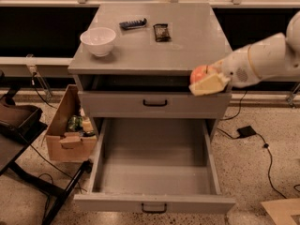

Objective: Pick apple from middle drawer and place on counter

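The apple point(200, 72) is out of the drawer point(154, 172), whose floor lies bare, and is clamped between the fingers of the gripper point(208, 82), up at the front right edge of the counter point(187, 46). Setting it down on top is what's left. A pale finger hides the apple's lower half, and the arm runs off to the right

Counter point(187, 50): bowl point(98, 40), remote point(132, 24), packet point(161, 32); claw point(205, 78) at edge

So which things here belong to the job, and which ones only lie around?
Job: apple, held in the pincer at the front right edge of the counter; open middle drawer.
Lying about: white bowl, black bar, dark packet, cardboard box.
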`<action>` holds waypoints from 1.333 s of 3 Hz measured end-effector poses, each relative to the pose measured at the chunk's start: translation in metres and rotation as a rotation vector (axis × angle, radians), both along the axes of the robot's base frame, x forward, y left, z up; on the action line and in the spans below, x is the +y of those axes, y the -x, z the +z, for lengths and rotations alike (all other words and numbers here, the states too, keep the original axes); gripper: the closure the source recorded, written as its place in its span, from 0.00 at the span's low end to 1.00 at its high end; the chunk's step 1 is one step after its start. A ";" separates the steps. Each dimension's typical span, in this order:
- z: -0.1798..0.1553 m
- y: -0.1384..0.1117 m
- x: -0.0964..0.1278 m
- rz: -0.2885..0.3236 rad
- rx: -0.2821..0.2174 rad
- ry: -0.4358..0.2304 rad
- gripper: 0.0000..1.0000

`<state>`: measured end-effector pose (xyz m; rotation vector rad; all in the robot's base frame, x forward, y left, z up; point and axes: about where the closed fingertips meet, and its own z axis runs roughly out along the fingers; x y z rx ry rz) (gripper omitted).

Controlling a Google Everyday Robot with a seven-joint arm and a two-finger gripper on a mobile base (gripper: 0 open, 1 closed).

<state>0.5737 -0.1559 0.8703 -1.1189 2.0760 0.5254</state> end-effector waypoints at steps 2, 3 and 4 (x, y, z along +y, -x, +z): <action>0.050 -0.114 -0.025 -0.213 -0.021 -0.005 1.00; 0.046 -0.169 -0.026 -0.278 -0.072 0.027 1.00; 0.021 -0.218 -0.027 -0.304 -0.103 0.048 1.00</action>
